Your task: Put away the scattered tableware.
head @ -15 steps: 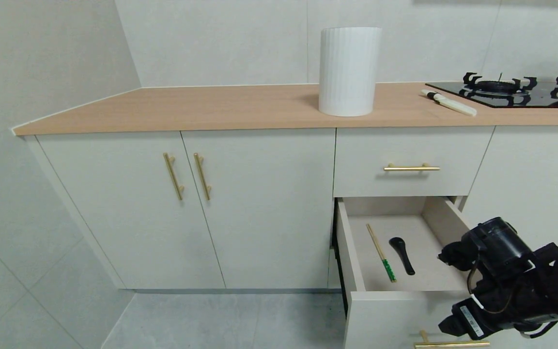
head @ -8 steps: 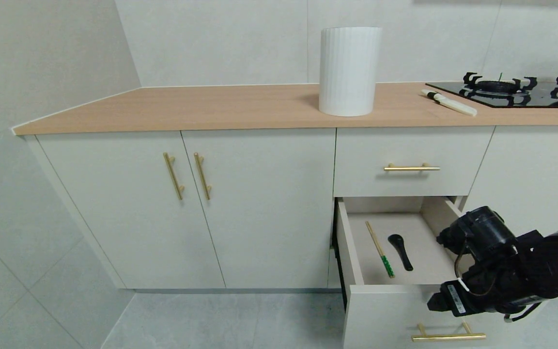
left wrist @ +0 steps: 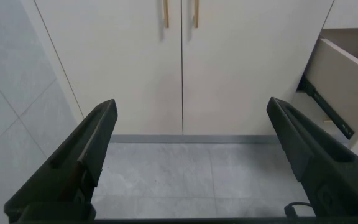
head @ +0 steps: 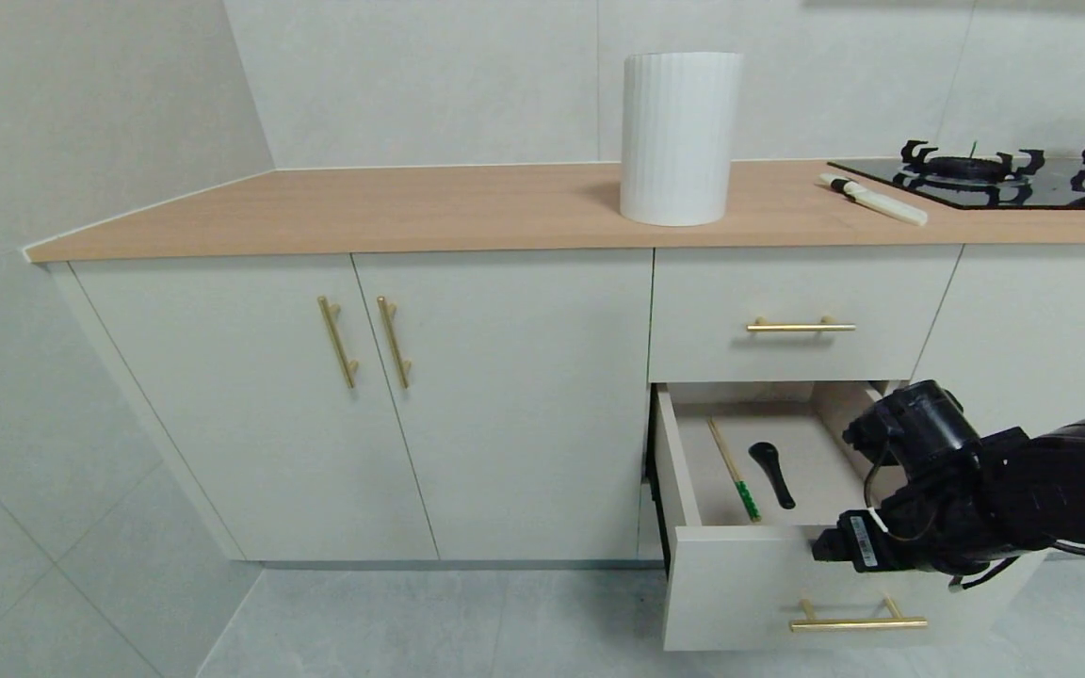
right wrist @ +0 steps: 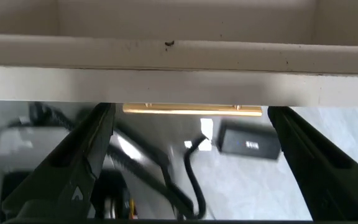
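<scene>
The chopsticks (head: 731, 469) and the black spoon (head: 772, 474) already lie in the lower drawer (head: 750, 589), the spoon at 3 o'clock of the chopsticks, close but apart. The drawer stands partly out, with its brass handle (head: 858, 621) low on the front panel.

Your right gripper (right wrist: 191, 111) is at the drawer's front, near the middle of its width. Its fingers are spread wide and grasp nothing. The wrist view has the panel's top edge and the handle between them. You look to be shutting the drawer, so press on the panel rather than the handle. Push straight along the runners; an angled shove could rack it. Go slowly so that the loose pieces do not slide about.

Your left gripper (left wrist: 189, 106) is also released and empty. It hangs low in front of the cabinet doors (left wrist: 179, 62), at 9 o'clock of the drawer, and is best kept out of the way.

On the counter (head: 364, 212) a white-handled knife (head: 872, 199) lies at 3 o'clock of the ribbed white canister (head: 679, 137), just before the gas hob (head: 1004, 179). It may yet need putting away.
</scene>
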